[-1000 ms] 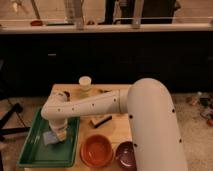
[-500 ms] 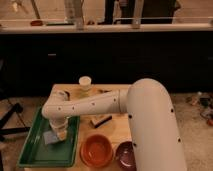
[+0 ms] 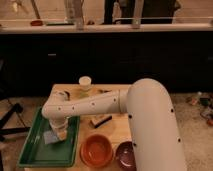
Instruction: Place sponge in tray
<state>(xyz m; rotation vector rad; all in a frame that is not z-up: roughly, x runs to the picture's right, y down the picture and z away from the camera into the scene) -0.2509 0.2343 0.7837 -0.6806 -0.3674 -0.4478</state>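
Nearly done: sponge (image 3: 50,136) down inside the tray (image 3: 31,150), near its middle, gripper (image 3: 59,133) low just beside it, over the tray; cannot tell whether holding or let go. Left: release, lift clear of tray

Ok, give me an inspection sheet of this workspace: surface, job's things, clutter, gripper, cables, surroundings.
Surface: wooden table, small, light top.
Job's things: sponge light blue, inside green tray at the table's left.
Clutter: orange bowl, maroon bowl, dark-topped block, pale cup.
Gripper: gripper down inside the tray, right beside the sponge.
Cables: nothing seen.
Surroundings: dark counter front behind; tripod leg at left.
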